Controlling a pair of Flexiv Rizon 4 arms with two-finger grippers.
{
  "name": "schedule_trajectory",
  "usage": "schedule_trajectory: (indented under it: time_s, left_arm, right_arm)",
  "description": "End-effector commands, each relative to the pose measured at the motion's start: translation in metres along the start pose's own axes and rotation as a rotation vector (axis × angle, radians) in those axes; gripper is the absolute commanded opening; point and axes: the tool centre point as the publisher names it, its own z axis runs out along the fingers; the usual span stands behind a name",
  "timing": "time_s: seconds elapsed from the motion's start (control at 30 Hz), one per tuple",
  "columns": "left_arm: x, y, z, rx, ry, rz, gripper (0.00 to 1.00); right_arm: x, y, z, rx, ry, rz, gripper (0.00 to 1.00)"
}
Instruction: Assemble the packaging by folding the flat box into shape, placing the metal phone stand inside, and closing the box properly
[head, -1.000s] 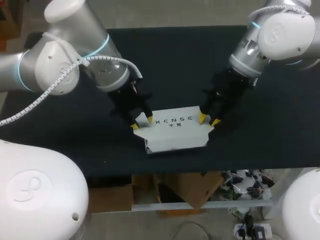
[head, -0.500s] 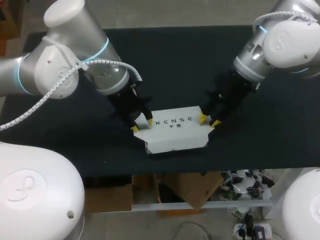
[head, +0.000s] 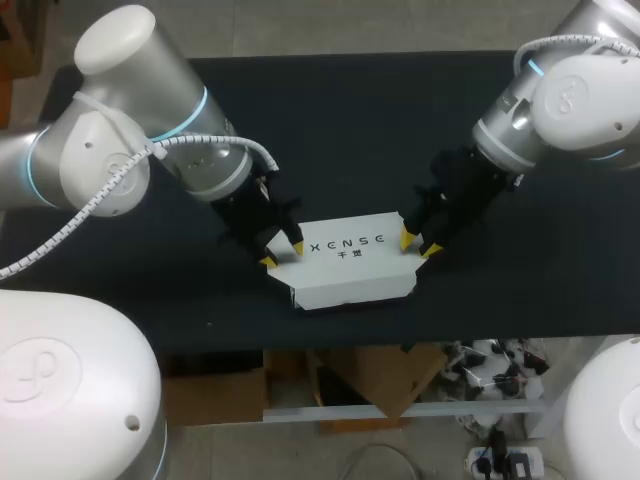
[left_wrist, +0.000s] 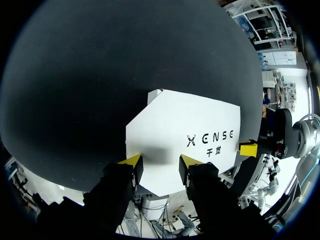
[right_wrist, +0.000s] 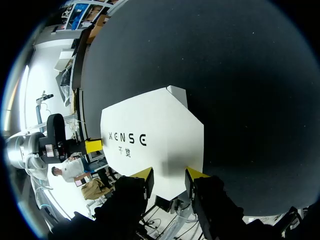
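Observation:
The white box (head: 350, 262) with dark print lies on the black table (head: 350, 130) near its front edge, top panel up. My left gripper (head: 283, 252) stands open at the box's left end, both yellow tips resting on that edge. My right gripper (head: 418, 243) stands open at the right end in the same way. In the left wrist view the box (left_wrist: 185, 135) stretches ahead of my left gripper (left_wrist: 161, 162), with a yellow fingertip (left_wrist: 248, 148) of the other arm at its far end. The right wrist view mirrors this: box (right_wrist: 155, 135), right gripper (right_wrist: 170, 176). No metal phone stand shows.
The table's front edge (head: 350, 338) runs just below the box. Bare black surface lies behind the box and to both sides.
My left gripper has slid slightly forward along the box's left end, and that end now looks flatter with an angled corner. The right gripper has stayed at the right end.

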Motion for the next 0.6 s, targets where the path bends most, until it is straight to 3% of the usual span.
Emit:
schedule_trajectory:
  time_s: [0.03, 0.6]
  left_arm:
    - [-0.0034, 0.0033, 0.0011, 0.009, 0.006, 0.002, 0.49]
    - [-0.0031, 0.0038, 0.0086, 0.029, 0.023, 0.016, 0.50]
  right_arm:
    - [-0.0006, -0.0017, 0.0011, -0.009, 0.006, -0.004, 0.42]
    - [-0.0040, -0.0012, 0.0076, -0.069, 0.035, 0.013, 0.42]
